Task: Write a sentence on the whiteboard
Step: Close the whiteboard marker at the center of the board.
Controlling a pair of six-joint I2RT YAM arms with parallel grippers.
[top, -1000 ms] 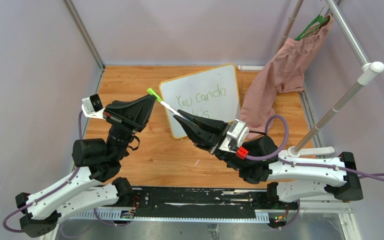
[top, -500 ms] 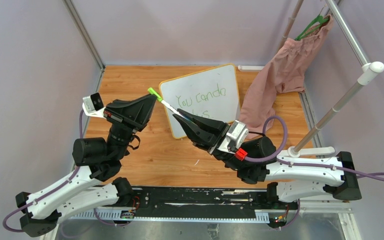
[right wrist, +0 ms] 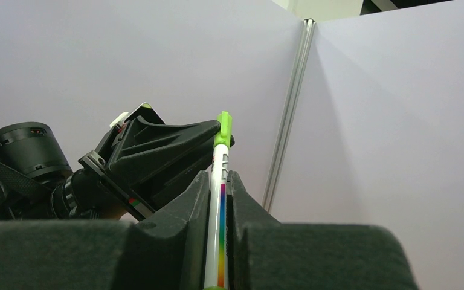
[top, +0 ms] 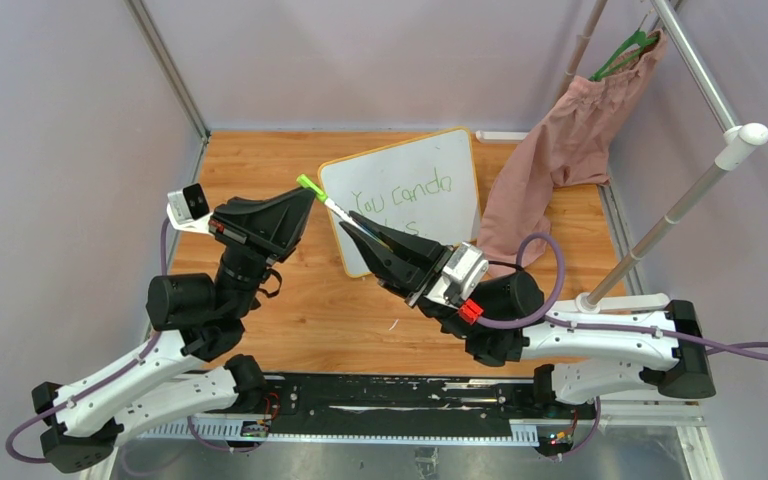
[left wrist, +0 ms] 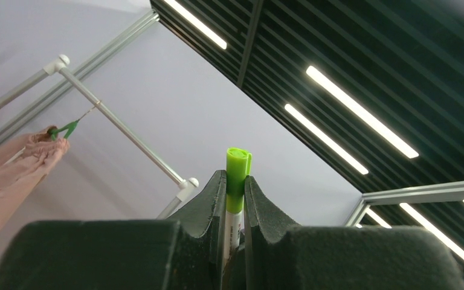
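The whiteboard (top: 430, 160) lies on the wooden table, at the back middle. On it the sentence (top: 402, 192) reads "You can do" in green; a lower line is mostly hidden behind my right gripper. A white marker (top: 338, 212) with a lime green cap (top: 309, 184) hangs in the air between both grippers, over the board's left edge. My left gripper (top: 303, 197) is shut on the cap (left wrist: 237, 175). My right gripper (top: 363, 233) is shut on the marker's rainbow-striped barrel (right wrist: 220, 193). In the right wrist view the left gripper (right wrist: 214, 140) holds the marker's far end.
A pink garment (top: 550, 160) hangs from a green hanger on a white clothes rack (top: 695, 180) at the right, with the rack's base (top: 625, 300) near my right arm. Purple walls close in the table (top: 250, 160) on three sides.
My right gripper has edged left toward the left gripper, carrying the marker barrel. The left gripper and the cap have hardly moved.
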